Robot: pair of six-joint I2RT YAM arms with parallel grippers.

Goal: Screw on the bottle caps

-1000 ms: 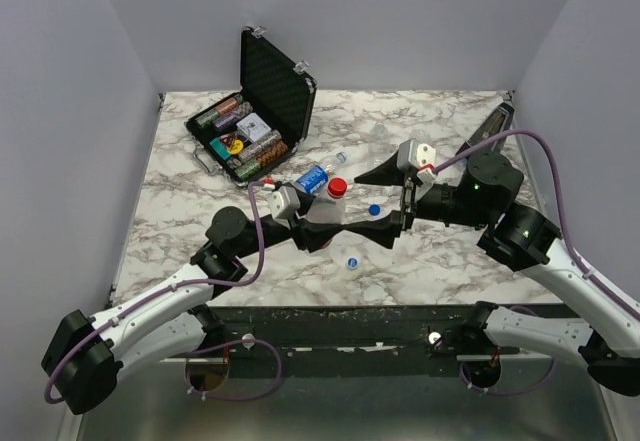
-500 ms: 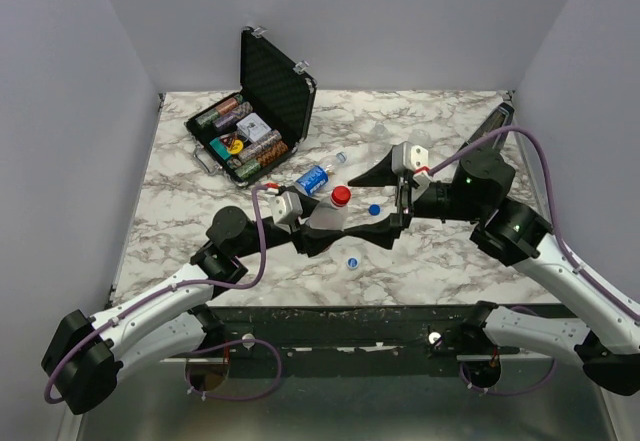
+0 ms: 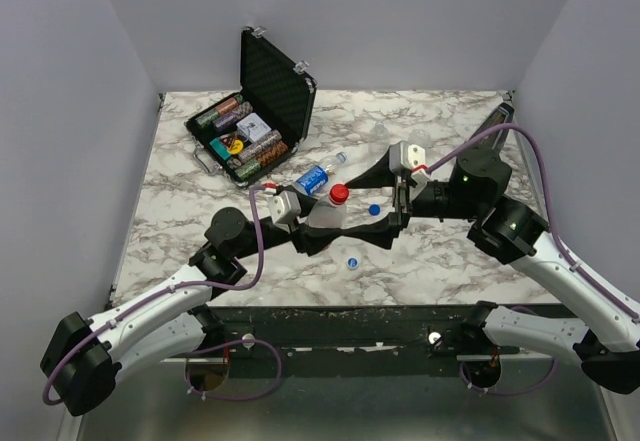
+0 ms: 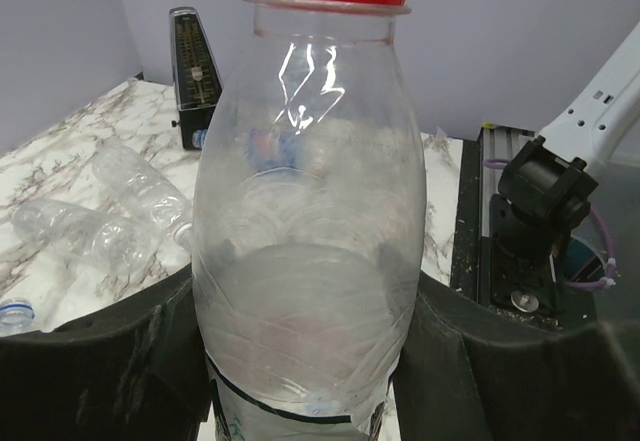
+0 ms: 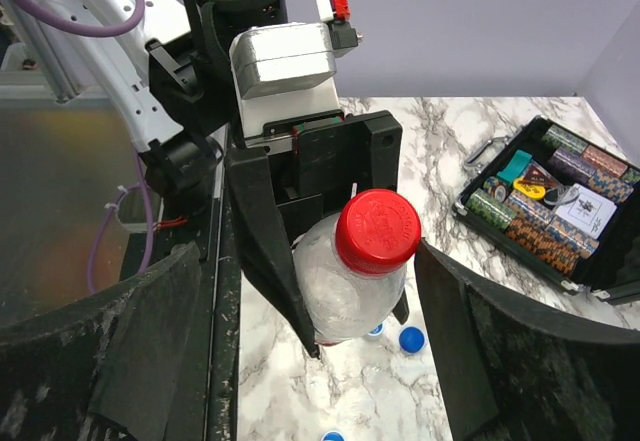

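Left end effector (image 4: 305,306) grips the bottle (image 4: 300,191); right end effector (image 5: 308,261) stands open, facing the red cap (image 5: 376,231). Closing off-centre could cock the cap and cross-thread it, or spin the bottle

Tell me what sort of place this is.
Probably a robot lab test cell: marble-patterned table boxed in by plain walls, left arm and right arm bolted at its edge, poker chip case.
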